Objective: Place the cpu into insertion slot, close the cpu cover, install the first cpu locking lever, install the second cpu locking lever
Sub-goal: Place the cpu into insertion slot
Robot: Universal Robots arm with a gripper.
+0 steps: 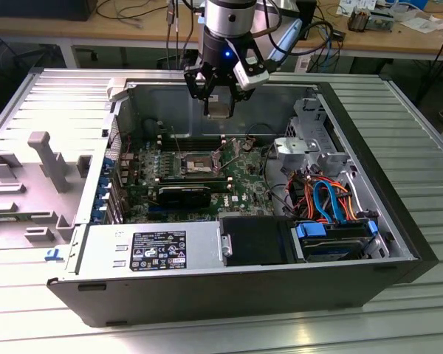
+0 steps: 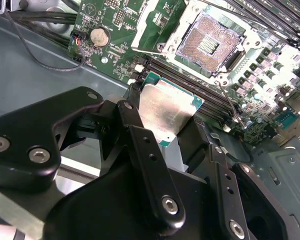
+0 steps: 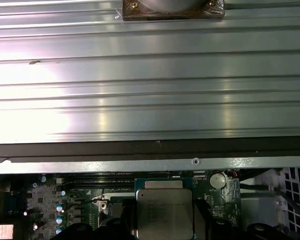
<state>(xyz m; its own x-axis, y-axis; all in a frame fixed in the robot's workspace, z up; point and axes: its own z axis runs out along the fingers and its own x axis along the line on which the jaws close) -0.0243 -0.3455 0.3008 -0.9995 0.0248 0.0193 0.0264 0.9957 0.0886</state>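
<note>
My gripper point(image 1: 220, 102) hangs over the back of the open computer case, shut on the cpu point(image 1: 220, 108), a small silver-grey square held on edge between the black fingers point(image 2: 135, 125). In both wrist views the cpu point(image 2: 167, 107) point(image 3: 165, 210) sits clamped in the gripper point(image 2: 162, 125), well above the green board. The insertion slot point(image 1: 196, 162) point(image 2: 207, 45) lies bare below, its dark pin field exposed. The cpu cover point(image 2: 140, 37) stands raised beside it. A thin wire locking lever point(image 2: 231, 107) sticks up near the slot.
Long black memory slots point(image 2: 190, 87) run beside the socket. A black card point(image 1: 184, 195), a power supply point(image 1: 151, 249), a drive cage with blue and orange cables point(image 1: 328, 199) and the case walls point(image 1: 207, 96) surround the board. A grey plastic shroud point(image 1: 37, 184) lies at the exterior view's left.
</note>
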